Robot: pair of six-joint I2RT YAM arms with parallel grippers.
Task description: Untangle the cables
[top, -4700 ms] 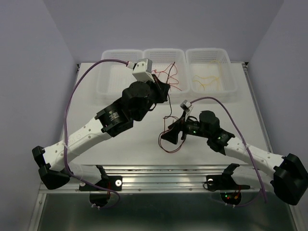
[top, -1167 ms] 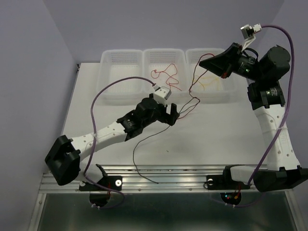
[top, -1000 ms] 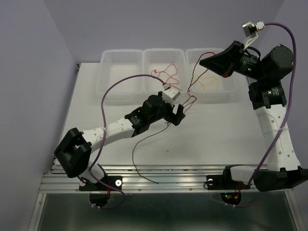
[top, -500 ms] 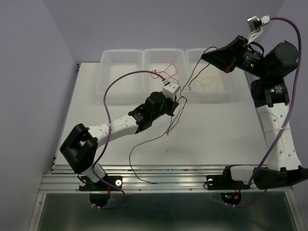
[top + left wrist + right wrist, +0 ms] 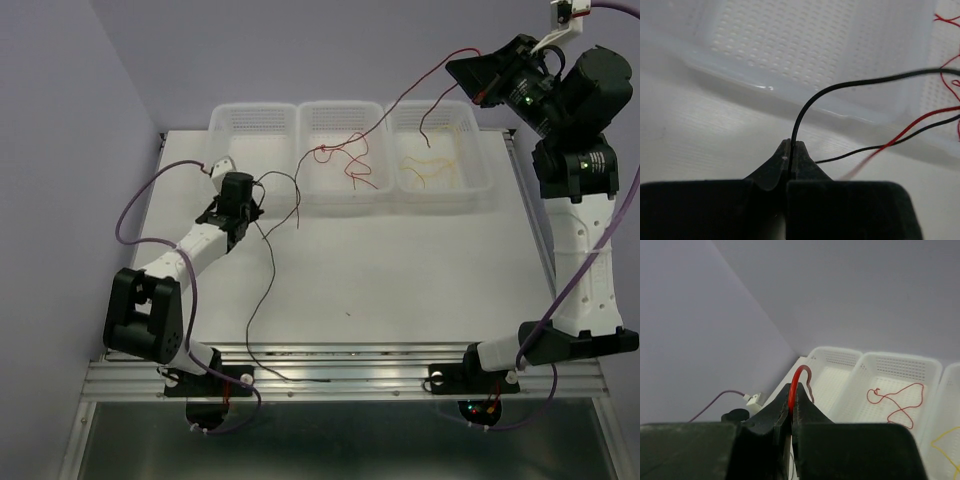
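A white table (image 5: pixel 420 290) is seen under grey walls, three baskets (image 5: pixel 440 200) ranged along its far edge. The right gripper (image 5: pixel 791 396) is held high, clamped on the red cable (image 5: pixel 799 374), which is strung down from it towards the middle basket (image 5: pixel 342 200). The left gripper (image 5: pixel 791 150) is pinched on the black cable (image 5: pixel 840 86), with the left basket (image 5: pixel 805 45) just ahead.

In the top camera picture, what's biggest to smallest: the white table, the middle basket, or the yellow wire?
1. white table, the largest.
2. middle basket.
3. yellow wire, just a thin squiggle.
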